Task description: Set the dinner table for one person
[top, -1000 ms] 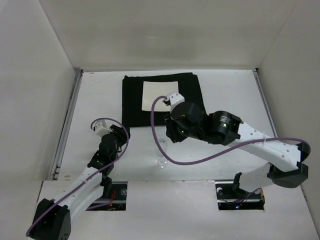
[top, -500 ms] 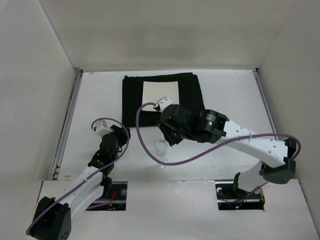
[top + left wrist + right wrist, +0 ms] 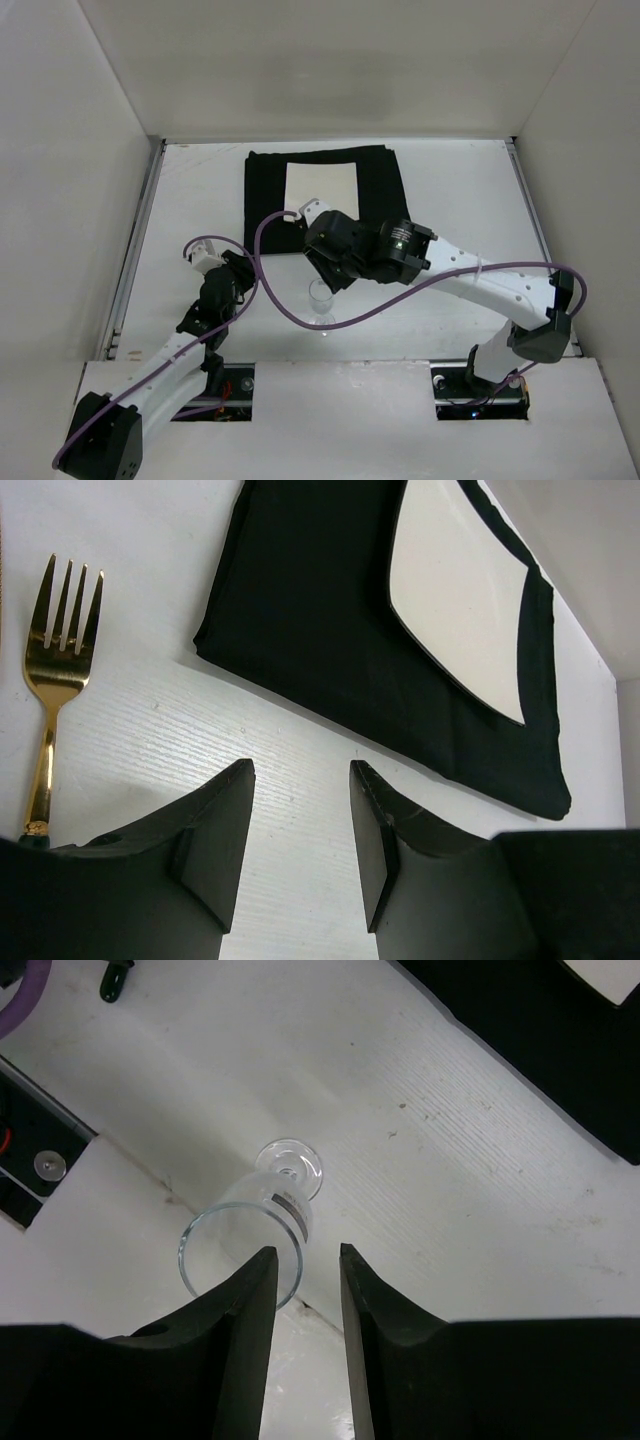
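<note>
A clear stemmed glass (image 3: 320, 296) stands upright on the white dinner table (image 3: 455, 185) near its front edge. In the right wrist view the glass (image 3: 245, 1245) shows from above, its rim partly behind my left finger. My right gripper (image 3: 305, 1265) is open and hovers just above the glass, not touching it; in the top view it (image 3: 328, 270) is beside the glass. My left gripper (image 3: 300, 780) is open and empty, low over the table (image 3: 300, 730). A gold fork (image 3: 58, 650) lies to its left. A black placemat (image 3: 325, 195) carries a white square plate (image 3: 320, 188).
The placemat (image 3: 330, 630) and plate (image 3: 455, 600) lie ahead of the left gripper. A metal rail (image 3: 135, 250) runs along the table's left edge. White walls enclose the table. The right arm's purple cable (image 3: 275, 290) loops over the table beside the glass.
My right arm has swung left and toward the near edge, bringing its gripper over the glass. Its cable swung with it. The left arm has not moved.
</note>
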Motion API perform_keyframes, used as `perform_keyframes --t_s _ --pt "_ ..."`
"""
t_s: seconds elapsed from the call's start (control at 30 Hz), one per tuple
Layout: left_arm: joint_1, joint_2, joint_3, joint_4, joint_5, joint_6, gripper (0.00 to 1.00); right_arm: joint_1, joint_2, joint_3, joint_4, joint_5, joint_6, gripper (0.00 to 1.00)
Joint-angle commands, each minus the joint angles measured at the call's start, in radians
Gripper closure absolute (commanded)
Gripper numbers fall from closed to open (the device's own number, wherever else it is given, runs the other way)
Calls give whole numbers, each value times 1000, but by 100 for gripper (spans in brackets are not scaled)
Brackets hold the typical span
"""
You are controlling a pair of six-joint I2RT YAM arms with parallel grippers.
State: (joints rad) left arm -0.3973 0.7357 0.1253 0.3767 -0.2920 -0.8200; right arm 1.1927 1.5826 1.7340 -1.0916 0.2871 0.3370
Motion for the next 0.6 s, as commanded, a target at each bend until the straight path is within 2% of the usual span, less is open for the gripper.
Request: perform_keyframes --t_s 0.0,0.33,0.5,0.57 --pt "4 -12 8 30 -7 5 59 9 5 -1 44 -19 -13 63" --pt "5 -15 7 30 -7 4 59 9 30 -36 59 -49 -16 69" --pt "5 -15 7 28 -7 4 59 9 30 -39 65 -42 -23 89" --pt "5 -15 7 28 -7 4 59 11 27 -19 55 -26 -26 93"
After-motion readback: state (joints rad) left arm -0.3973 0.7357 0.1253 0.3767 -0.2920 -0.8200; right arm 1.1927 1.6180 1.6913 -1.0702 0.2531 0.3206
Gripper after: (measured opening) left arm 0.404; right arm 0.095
